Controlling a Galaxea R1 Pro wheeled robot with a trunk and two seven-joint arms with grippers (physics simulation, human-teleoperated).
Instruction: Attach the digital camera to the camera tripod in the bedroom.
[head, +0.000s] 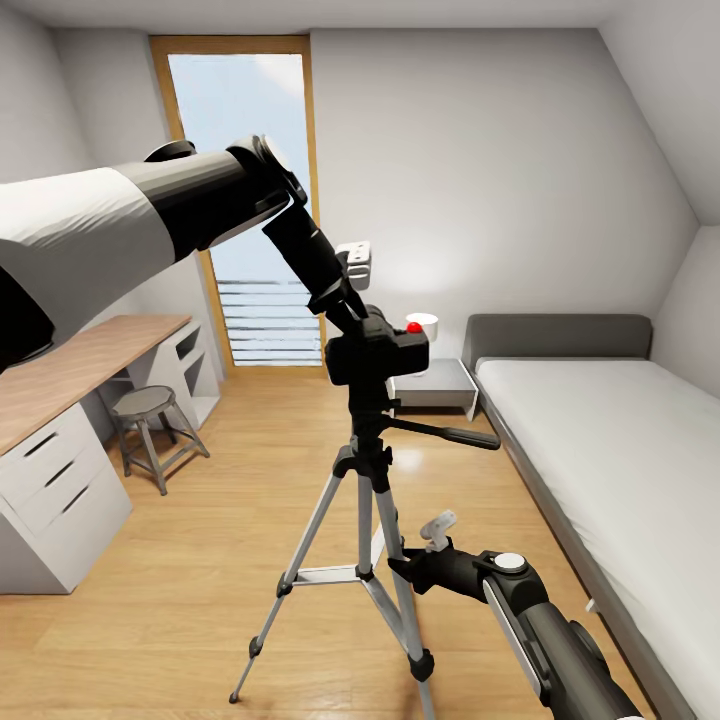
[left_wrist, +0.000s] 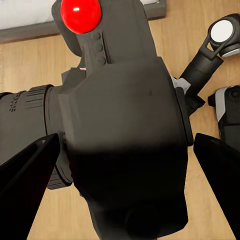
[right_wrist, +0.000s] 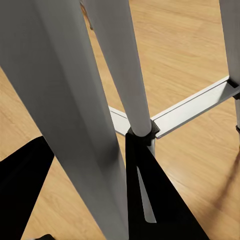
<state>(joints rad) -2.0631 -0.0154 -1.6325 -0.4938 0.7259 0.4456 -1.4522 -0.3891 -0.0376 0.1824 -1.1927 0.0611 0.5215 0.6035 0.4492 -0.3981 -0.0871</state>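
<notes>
Middle of the bedroom (head: 200, 520), on the light wood floor: camera tripod (head: 365, 500) standing with legs spread, pan handle sticking out toward the bed (head: 610, 440). Digital camera (head: 378, 352) right on top of the black head, red button up, apparently seated or very nearly so.

Left gripper (head: 352, 322) reaching down from above; in the left wrist view, dark fingers (left_wrist: 27, 175) spread wide either side of the camera body (left_wrist: 125, 145), still gripping it between them by the look of it. Right gripper (head: 405, 568) low down beside a tripod leg (right_wrist: 75, 115); fingers parted around that silver leg in the right wrist view, whether actually pressing it impossible to tell.

Best handling now, probably: keep the tripod steady low down, check the camera sits square and level on the head, then open the left gripper and lift straight up and away, no sideways drag, no nudging the lens or handle.
</notes>
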